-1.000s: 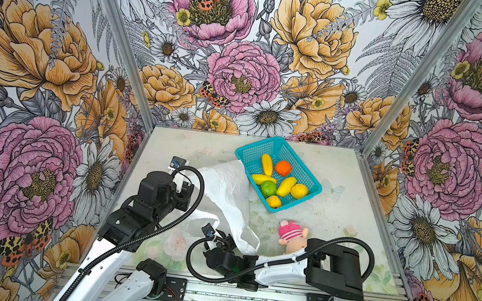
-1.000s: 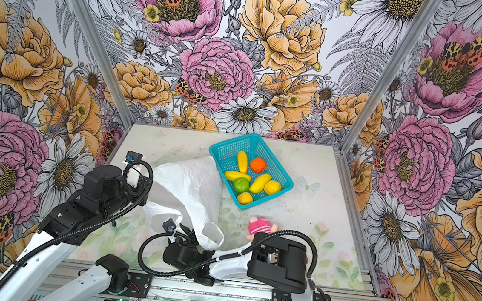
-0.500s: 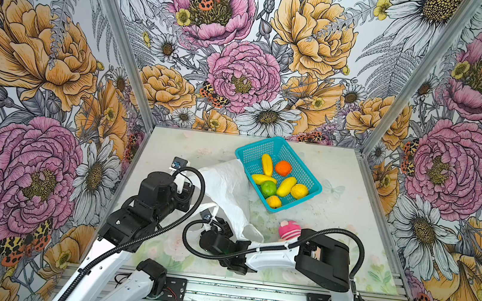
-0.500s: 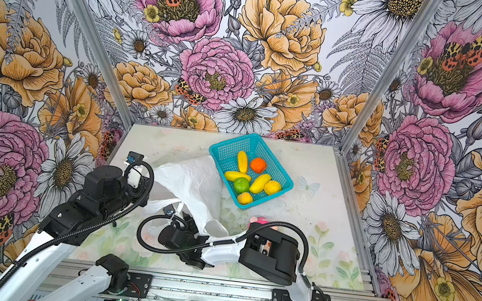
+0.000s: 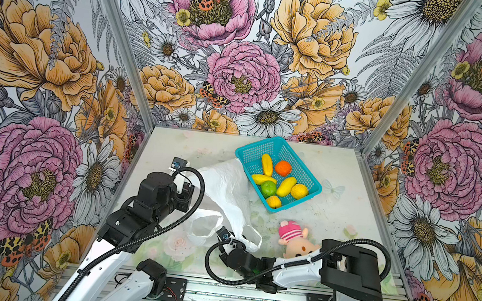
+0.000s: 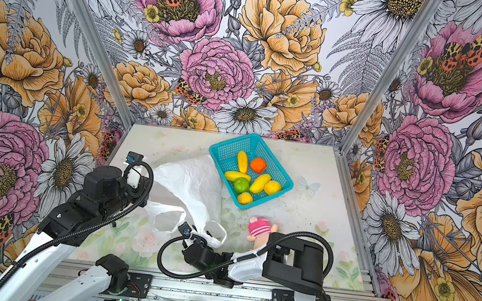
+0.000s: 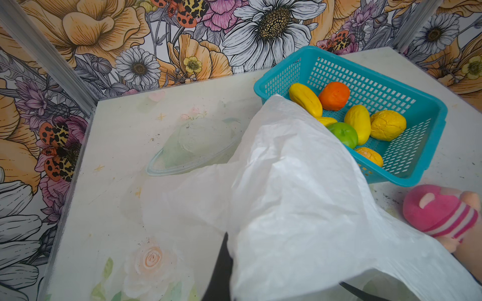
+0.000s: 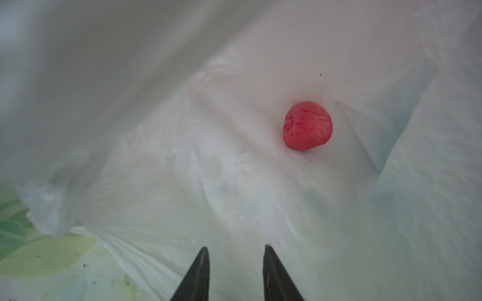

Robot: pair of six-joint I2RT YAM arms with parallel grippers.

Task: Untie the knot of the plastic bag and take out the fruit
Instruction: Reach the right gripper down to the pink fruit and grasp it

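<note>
The plastic bag [image 5: 228, 192] lies crumpled left of centre on the table [image 5: 340, 169] in both top views. Its far end is just beside the left side of the teal basket [image 5: 250, 151], and its mouth faces the bottom of the frame. Its two handle strips [image 6: 164, 206] lie as separate open loops on the tabletop.

The left gripper [image 5: 189, 195], at the bag's left edge, is clamped tight on the film and holds that side lifted. In the left wrist picture the white plastic drapes over the fingers [image 7: 221, 265] and hides most of them.

The right gripper [image 8: 236, 260] reaches in low from the lower right of the top views, with its tips at the bag's mouth. Its jaws stand apart with nothing between them. Right of centre in the right wrist picture, one pink-red fruit [image 8: 307, 125] sits alone on the inner film, well clear of the tips.

The other fruit [image 5: 286, 186], seven pieces in yellow, orange and green, sits in the basket. A pink-striped plush doll [image 5: 294, 239] lies below the basket, with the right arm crossing its lower part.
</note>
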